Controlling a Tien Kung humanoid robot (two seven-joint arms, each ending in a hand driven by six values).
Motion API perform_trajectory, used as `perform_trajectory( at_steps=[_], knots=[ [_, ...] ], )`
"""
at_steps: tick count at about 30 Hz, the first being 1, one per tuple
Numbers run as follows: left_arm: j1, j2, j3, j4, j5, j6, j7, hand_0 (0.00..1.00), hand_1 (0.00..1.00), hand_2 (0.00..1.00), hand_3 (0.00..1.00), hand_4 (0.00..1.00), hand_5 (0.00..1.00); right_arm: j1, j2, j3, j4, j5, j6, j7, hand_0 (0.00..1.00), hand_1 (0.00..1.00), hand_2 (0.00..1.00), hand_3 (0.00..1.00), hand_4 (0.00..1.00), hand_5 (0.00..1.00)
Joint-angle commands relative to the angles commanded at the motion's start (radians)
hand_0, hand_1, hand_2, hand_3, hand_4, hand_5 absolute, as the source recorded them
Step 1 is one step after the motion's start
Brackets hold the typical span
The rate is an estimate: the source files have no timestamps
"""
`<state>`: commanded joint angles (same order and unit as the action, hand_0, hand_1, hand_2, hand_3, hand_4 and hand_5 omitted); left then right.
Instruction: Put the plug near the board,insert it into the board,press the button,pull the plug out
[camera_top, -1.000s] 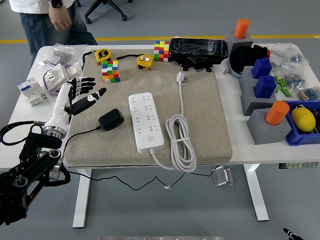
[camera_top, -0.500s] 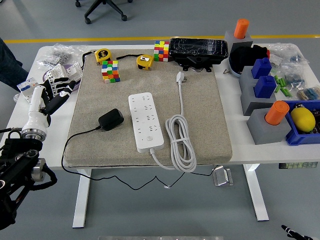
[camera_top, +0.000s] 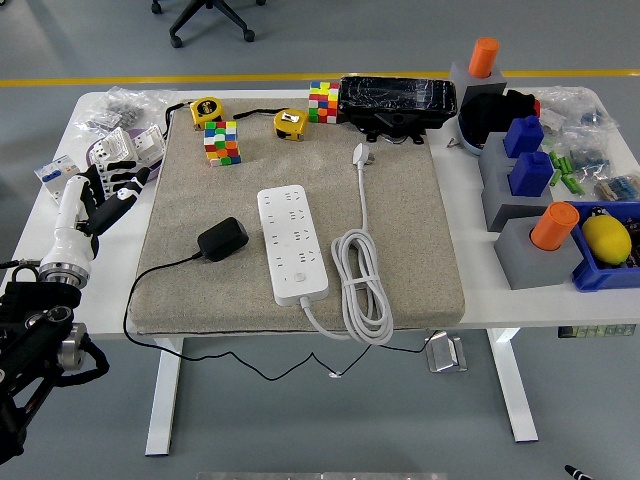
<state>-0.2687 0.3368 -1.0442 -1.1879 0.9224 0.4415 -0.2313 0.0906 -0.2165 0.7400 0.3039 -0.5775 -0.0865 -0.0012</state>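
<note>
Your left hand (camera_top: 105, 192) hovers at the surface's (camera_top: 460, 250) left edge, fingers apparently spread, empty; black plug (camera_top: 222, 239) lies beside the power strip (camera_top: 291, 243).

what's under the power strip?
The white power strip lies flat on the beige mat, which covers the middle of the white table. Anything beneath the strip or mat is hidden.

left arm (camera_top: 30, 340) cut off, bottom-left

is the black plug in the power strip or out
Out. The black plug lies on the mat just left of the white power strip, apart from it, and every socket on the strip looks empty.
</note>
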Motion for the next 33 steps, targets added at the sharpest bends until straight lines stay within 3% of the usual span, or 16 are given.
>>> perform_trajectory(
  at_steps=[10,33],
  knots=[
    [0.023,0.014,0.011,-0.011,-0.007,-0.016,0.035,0.562,0.574,0.559,0.576,0.797,0.391,-0.008,-0.012,-0.013,0.003,0.001,0.002,-0.005,0.603,0.643,0.644,0.553,0.946,0.494],
    [0.067,0.011,0.011,-0.019,0.013,-0.03,0.057,0.565,0.575,0.565,0.578,0.792,0.394,-0.053,-0.015,-0.041,-0.005,0.004,0.006,-0.012,0.605,0.644,0.647,0.554,0.947,0.496]
  ],
)
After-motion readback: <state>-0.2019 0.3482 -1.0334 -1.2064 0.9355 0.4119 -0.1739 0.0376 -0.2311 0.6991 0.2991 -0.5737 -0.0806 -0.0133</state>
